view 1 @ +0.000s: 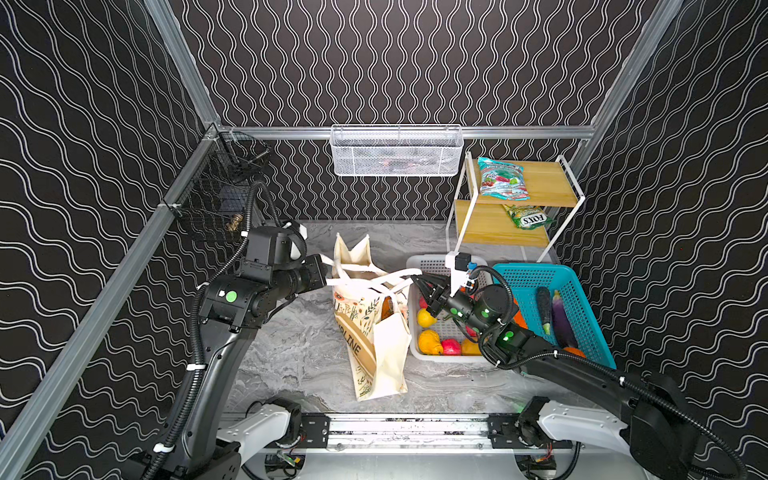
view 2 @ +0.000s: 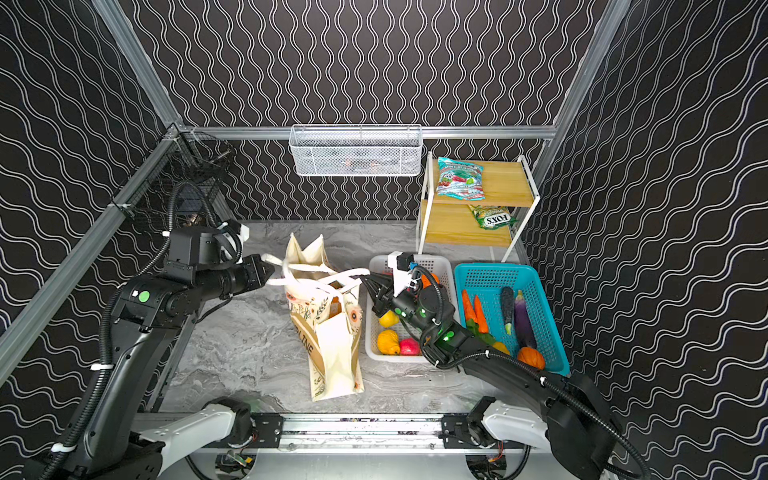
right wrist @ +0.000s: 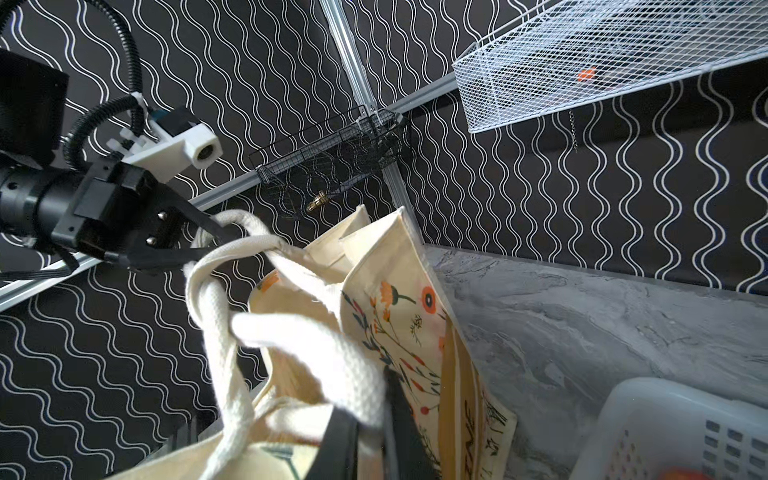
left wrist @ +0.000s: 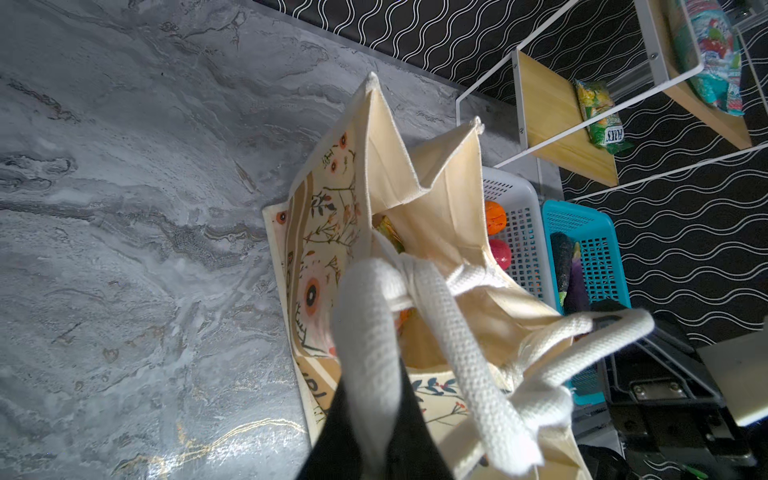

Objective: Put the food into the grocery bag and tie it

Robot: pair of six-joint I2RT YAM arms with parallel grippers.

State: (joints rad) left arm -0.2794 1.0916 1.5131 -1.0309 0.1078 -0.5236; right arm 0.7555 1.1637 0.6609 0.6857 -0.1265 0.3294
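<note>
Grocery bag (view 1: pixel 380 345) stands on the desk (view 1: pixel 291 345), just beside the white basket (view 1: pixel 419 262). Left claw (view 1: pixel 327 272) is pinching one white strap (view 1: pixel 345 283) and right claw (view 1: pixel 417 279) the other strap (view 1: pixel 395 275). They cross above its mouth.

In a top view, we see the cream floral grocery bag (view 1: pixel 376 332) standing at frame centre, mouth open. Its white strap handles (view 1: pixel 365 279) are looped through each other and stretched sideways. The teal candy packet (view 1: pixel 502 178) and the green-yellow FOX'S packet (view 1: pixel 528 217) lie upper right. Toy fruit (view 1: pixel 430 341) sits just right of the bag.
</note>
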